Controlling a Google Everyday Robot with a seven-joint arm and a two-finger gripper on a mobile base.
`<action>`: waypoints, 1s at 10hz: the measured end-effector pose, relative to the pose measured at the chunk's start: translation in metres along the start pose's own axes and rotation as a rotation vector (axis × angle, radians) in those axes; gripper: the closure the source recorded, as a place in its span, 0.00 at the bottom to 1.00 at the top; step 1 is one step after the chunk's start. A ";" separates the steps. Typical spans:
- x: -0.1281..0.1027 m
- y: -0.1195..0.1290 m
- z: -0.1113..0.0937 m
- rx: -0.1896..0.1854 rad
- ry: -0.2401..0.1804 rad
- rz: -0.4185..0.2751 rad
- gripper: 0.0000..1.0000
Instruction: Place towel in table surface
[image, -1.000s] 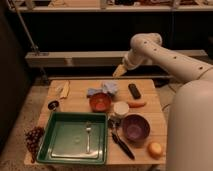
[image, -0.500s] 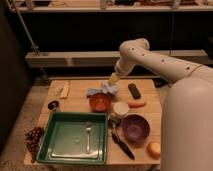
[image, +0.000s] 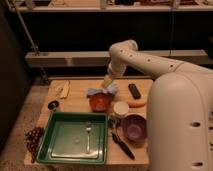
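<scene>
Centrally, item one: towel, light blue, crumpled, lying on the table surface toward its far edge, bunched against the far rim of an orange bowl. Gripper: pale yellowish, pointing down at the end of the white arm, fingers apart, tips over the towel's upper folds in the image; contact cannot be told. Right of the towel: a dark oblong object, lying flat, apart from the cloth. Below that: an orange carrot-like piece. Beside the bowl's near right: a white round cup. Nearer the front: a purple bowl, with a black-handled utensil lying diagonally at its left. Left front: green tray, rectangular, holding a metal fork. Left of the tray, at the table's edge: a cluster of dark red grapes. Above the tray's far left corner: a small dark round object. Far left corner: a pale yellow flat strip. Right foreground: the robot's white body, overlapping the table's right side.
</scene>
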 end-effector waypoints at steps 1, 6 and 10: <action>0.002 0.001 0.006 -0.007 -0.012 0.006 0.25; 0.006 -0.002 0.057 -0.009 -0.084 0.016 0.25; 0.003 -0.005 0.078 0.011 -0.118 0.029 0.25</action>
